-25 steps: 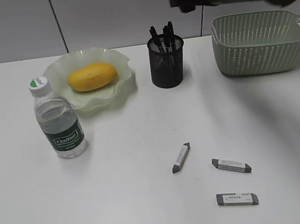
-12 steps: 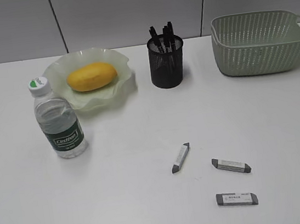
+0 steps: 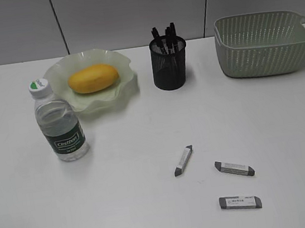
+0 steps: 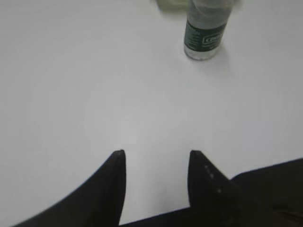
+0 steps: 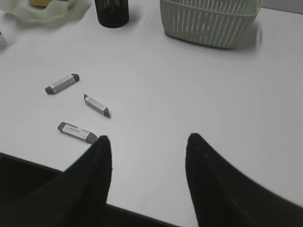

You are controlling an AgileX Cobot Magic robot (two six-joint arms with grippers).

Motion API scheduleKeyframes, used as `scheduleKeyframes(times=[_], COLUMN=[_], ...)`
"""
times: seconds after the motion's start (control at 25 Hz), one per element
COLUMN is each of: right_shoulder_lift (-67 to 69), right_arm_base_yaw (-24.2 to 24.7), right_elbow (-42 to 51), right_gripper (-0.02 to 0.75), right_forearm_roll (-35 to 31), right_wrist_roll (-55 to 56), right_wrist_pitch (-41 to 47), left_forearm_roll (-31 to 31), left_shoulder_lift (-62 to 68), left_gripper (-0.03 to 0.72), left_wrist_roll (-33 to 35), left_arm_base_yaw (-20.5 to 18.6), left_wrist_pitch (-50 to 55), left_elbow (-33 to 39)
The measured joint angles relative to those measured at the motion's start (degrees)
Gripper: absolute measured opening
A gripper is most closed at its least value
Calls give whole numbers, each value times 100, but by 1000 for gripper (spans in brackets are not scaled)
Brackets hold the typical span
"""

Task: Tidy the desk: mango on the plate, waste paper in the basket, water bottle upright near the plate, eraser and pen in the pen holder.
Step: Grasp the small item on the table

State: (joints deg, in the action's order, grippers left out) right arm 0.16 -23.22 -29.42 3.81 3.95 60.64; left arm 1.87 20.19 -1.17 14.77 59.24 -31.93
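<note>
I see the white tabletop (image 3: 125,207) first, then the green basket (image 3: 264,43) at its far right; I cannot see inside it. The ruffled plate (image 3: 123,87) sits far left with the mango (image 3: 93,78) lying in it. The water bottle (image 3: 58,123) stands upright just in front of the plate. The pen holder (image 3: 169,64) stands between plate and basket, pens (image 3: 166,35) sticking out. Three erasers (image 3: 235,168) lie loose near the front. My left hand (image 4: 156,156) hovers with jaws apart, empty, above bare tabletop. My right hand (image 5: 147,142) is likewise spread, holding nothing, well above the tabletop.
</note>
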Motion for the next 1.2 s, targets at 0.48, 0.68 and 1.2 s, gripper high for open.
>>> scheduleKeyframes(times=[0.48, 0.68, 1.2], right_shoulder_lift=[-55, -55, -55], right_arm_base_yaw=[0, 0, 0], right_elbow=[22, 22, 22], right_gripper=[402, 402, 391], right_forearm_roll=[-73, -73, -78], right_wrist_roll=[-65, -73, -85], right_wrist_pitch=[-82, -82, -84], left_forearm_roll=[-1490, -495, -584], left_shoulder_lift=[3737, 6145, 10592], left_gripper=[269, 325, 470], left_wrist_roll=[1606, 441, 19], left_arm_base_yaw=[1519, 3218, 3401], left_wrist_pitch=[-1497, -1998, -1551], left_elbow=[-1799, -3084, -5928])
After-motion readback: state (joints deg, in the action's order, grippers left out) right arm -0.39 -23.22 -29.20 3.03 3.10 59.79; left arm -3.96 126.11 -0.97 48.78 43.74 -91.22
